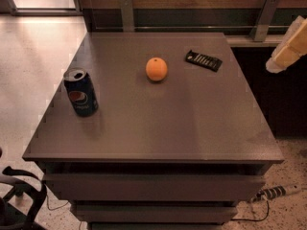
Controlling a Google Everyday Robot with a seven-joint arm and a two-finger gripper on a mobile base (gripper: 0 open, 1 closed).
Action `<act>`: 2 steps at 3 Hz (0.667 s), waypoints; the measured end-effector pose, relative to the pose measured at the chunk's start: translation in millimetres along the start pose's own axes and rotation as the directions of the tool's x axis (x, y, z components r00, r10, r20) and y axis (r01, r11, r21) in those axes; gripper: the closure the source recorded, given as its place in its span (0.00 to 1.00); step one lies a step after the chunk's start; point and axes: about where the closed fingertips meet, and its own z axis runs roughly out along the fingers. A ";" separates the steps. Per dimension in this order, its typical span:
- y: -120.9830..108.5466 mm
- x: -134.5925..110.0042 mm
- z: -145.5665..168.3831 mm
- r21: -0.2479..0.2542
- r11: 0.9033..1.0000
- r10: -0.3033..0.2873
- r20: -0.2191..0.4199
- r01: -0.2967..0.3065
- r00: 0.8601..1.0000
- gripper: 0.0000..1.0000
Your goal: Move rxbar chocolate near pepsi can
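The rxbar chocolate [204, 60] is a flat black bar with white lettering, lying at the far right of the grey table top [158, 123]. The pepsi can [81, 92] stands upright near the table's left edge, blue with the round logo facing me. My gripper [289, 48] shows as a cream-coloured shape at the right edge of the view. It is off the table, to the right of the bar and above it. It touches nothing.
A round orange [157, 69] sits between the can and the bar, toward the back. Two metal brackets [126, 13] rise behind the table. A power strip and cable [273, 193] lie on the floor at the right, and a dark chair base [21, 195] at the lower left.
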 end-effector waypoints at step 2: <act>-39.5 16.4 56.5 -0.037 0.992 0.119 0.076 -0.117 0.990 0.00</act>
